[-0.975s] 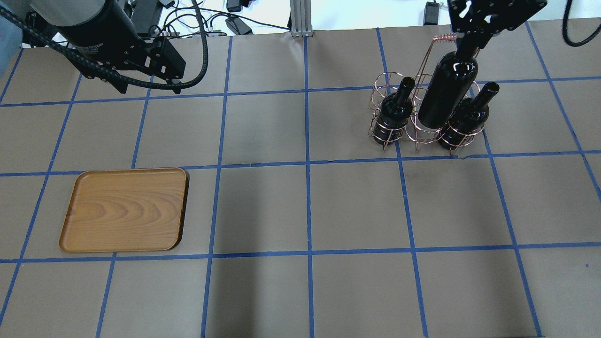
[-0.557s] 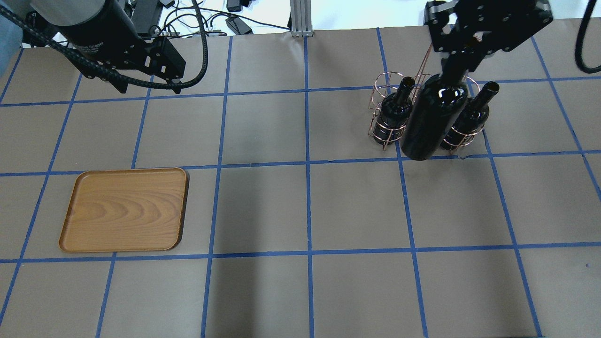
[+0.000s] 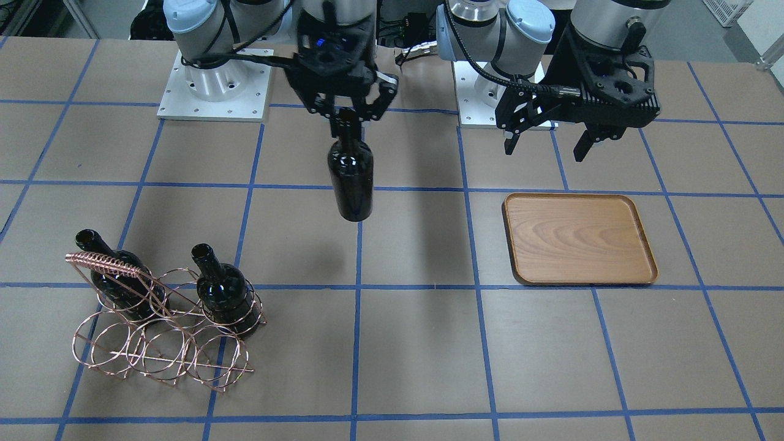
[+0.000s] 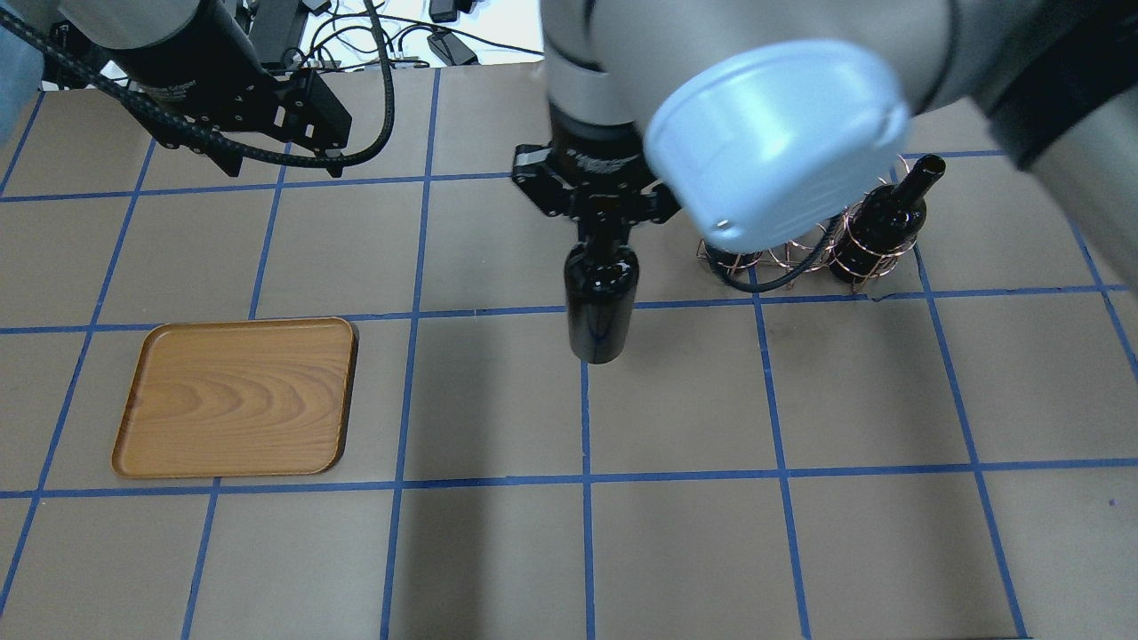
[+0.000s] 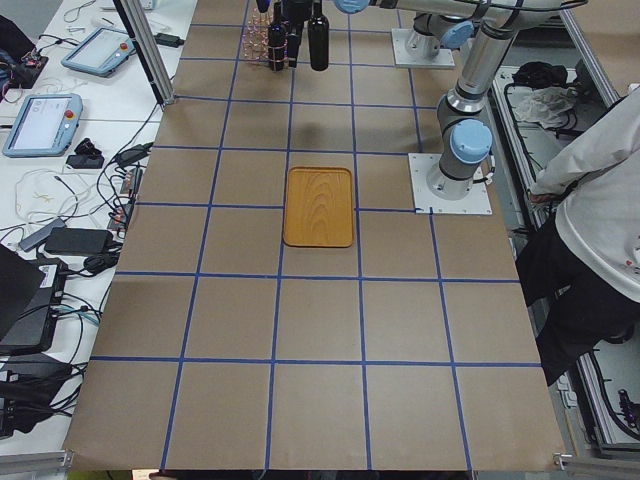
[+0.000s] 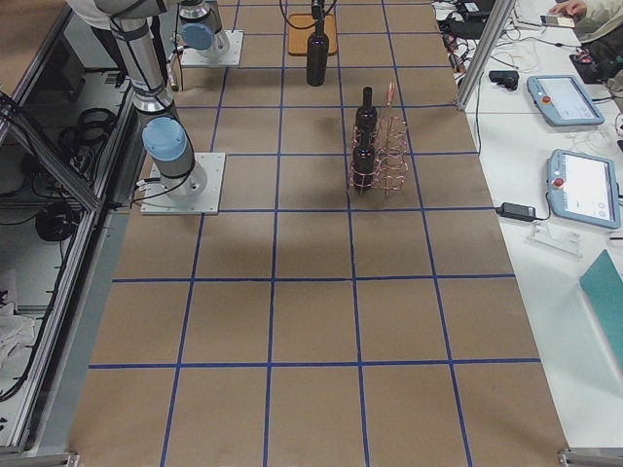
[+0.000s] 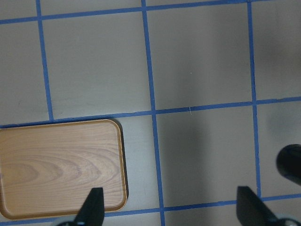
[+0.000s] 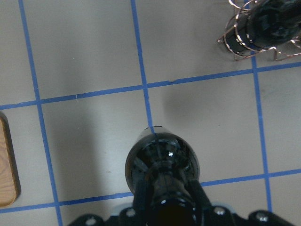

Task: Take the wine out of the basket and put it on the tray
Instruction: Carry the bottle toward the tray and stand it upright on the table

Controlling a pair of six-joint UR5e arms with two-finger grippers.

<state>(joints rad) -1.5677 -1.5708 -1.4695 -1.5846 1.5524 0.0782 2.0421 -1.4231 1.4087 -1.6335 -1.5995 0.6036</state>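
My right gripper (image 3: 346,116) is shut on the neck of a near-black wine bottle (image 3: 350,177). The bottle hangs upright above the middle of the table, clear of the surface. It shows in the overhead view (image 4: 602,307) below the gripper (image 4: 605,233), and in the right wrist view (image 8: 162,162). The copper wire basket (image 3: 159,349) stands on the table and holds two more bottles (image 3: 116,278) (image 3: 223,291). The wooden tray (image 3: 579,239) (image 4: 236,396) lies bare on the table. My left gripper (image 3: 548,141) (image 7: 171,209) is open and empty, above the table near the tray's edge (image 7: 61,167).
In the overhead view my right arm's elbow hides most of the basket (image 4: 853,258); one bottle (image 4: 885,218) shows beside it. Brown paper with blue tape lines covers the table. A person stands at the robot's side of the table (image 5: 595,220).
My right gripper has carried the bottle away from above the basket, leftward in the overhead view, to the table's middle. The left arm has not moved.
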